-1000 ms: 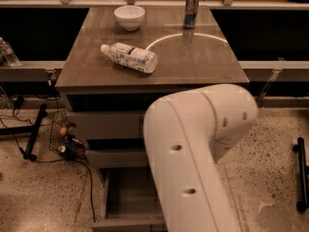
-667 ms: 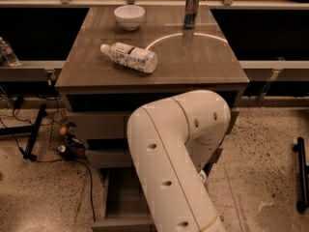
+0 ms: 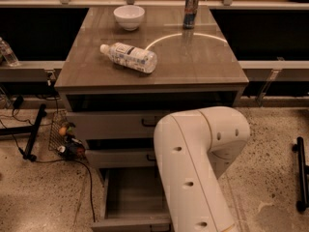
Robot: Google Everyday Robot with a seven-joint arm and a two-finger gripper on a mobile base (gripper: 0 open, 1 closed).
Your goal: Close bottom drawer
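Note:
The bottom drawer [image 3: 126, 197] is the lowest of three in the grey-brown cabinet. It stands pulled out, showing its deep grey box, with its front [image 3: 128, 224] at the bottom edge of the view. My white arm [image 3: 198, 168] fills the lower right and covers the drawer's right side. My gripper is not in view; it is hidden behind or below the arm. The middle drawer front [image 3: 118, 157] and top drawer front [image 3: 113, 124] sit slightly out above it.
On the cabinet top [image 3: 203, 66] lie a plastic bottle [image 3: 129, 58] on its side, a white bowl [image 3: 129, 17] and a can [image 3: 191, 4]. Cables and a wire basket [image 3: 65, 139] sit on the floor at the left. A black stand [image 3: 301, 173] is at the right.
My arm's elbow swung left, then back right, and now sits lower. The bottom drawer looks as far out as before.

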